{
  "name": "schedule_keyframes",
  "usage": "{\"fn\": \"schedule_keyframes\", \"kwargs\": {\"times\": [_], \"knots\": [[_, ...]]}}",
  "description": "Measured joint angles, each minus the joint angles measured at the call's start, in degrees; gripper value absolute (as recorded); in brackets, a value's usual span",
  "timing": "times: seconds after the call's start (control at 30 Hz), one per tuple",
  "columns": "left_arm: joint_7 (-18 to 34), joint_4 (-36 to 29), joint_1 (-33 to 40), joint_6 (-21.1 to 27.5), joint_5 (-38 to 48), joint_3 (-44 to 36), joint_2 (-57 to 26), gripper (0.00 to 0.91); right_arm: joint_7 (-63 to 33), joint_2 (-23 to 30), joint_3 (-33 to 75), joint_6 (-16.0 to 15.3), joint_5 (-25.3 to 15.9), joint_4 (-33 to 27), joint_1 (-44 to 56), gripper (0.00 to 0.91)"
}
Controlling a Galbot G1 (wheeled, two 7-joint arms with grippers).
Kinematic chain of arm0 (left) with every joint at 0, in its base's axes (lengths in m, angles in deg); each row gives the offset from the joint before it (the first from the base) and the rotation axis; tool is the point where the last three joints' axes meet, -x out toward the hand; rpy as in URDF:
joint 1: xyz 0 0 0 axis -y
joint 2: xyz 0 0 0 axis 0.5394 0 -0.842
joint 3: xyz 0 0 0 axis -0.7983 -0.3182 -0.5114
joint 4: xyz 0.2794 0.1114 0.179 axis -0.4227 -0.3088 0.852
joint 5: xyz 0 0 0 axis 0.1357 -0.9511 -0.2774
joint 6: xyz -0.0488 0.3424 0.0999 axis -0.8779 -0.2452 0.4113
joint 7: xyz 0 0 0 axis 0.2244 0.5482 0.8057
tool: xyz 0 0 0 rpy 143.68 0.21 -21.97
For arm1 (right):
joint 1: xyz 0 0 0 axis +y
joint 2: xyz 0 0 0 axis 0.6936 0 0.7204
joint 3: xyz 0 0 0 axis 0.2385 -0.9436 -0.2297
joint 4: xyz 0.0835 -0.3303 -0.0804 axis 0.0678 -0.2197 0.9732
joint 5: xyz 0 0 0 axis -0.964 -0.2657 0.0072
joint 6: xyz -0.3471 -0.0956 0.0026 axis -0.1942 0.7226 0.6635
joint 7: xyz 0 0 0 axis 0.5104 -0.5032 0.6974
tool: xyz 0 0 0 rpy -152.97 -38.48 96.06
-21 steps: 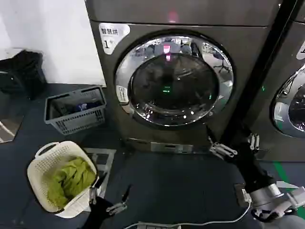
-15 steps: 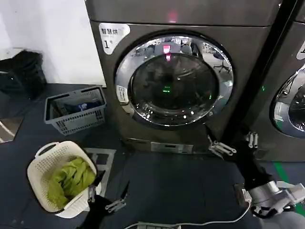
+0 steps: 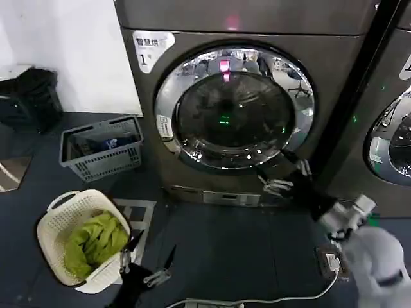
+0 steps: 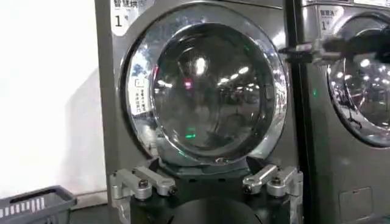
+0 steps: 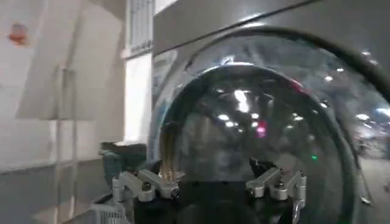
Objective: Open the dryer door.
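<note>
From the head view, the right gripper (image 3: 287, 178) had swung up and leftward from where it hung a moment before, low by the dark seam between the two machines. It now sat just under the lower right of the dryer door (image 3: 234, 108), fingers spread apart and gripping nothing. Whether a fingertip touched the chrome rim I could not tell. The door itself was still shut, flush against the dryer (image 3: 192, 38) with its white "1" label (image 3: 153, 48) at the upper left corner. The left gripper (image 3: 148, 263) waited low near the floor beside the white laundry basket (image 3: 61, 221) of green cloth (image 3: 96, 240), its fingers parted as well. A grey crate (image 3: 103, 151) stood off to the left, near the wall.

The left wrist view looked straight at the dryer door (image 4: 204, 85), closed and well apart from the left gripper (image 4: 207, 181), whose two fingers stood wide. At the door's right rim the right gripper (image 4: 311, 49) reached in from the neighbouring machine (image 4: 359, 73).

In the right wrist view the right gripper (image 5: 210, 182) stood with its jaws open and empty, and the dryer door (image 5: 256, 122) loomed large and close behind them, its dark glass and bright rim intact and unmoved.

I judged the approach still under way and the opening not yet begun: the gripper was heading left across the front of the door toward the rim's left edge, presumably to hook or grasp it and pull.
</note>
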Motion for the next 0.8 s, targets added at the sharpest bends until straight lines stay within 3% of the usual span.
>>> {"fn": "schedule_keyframes", "kwargs": {"times": [0.37, 0.8], "knots": [[0.0, 0.9, -0.1, -0.1, 0.2, 0.3, -0.1, 0.907, -0.2, 3.7, -14.8, 2.2, -5.6, -14.0, -15.3, 0.907], [0.1, 0.8, -0.6, 0.1, 0.1, 0.6, 0.5, 0.907, -0.8, 13.2, -25.5, 4.5, -9.9, -22.8, -25.8, 0.907]]}}
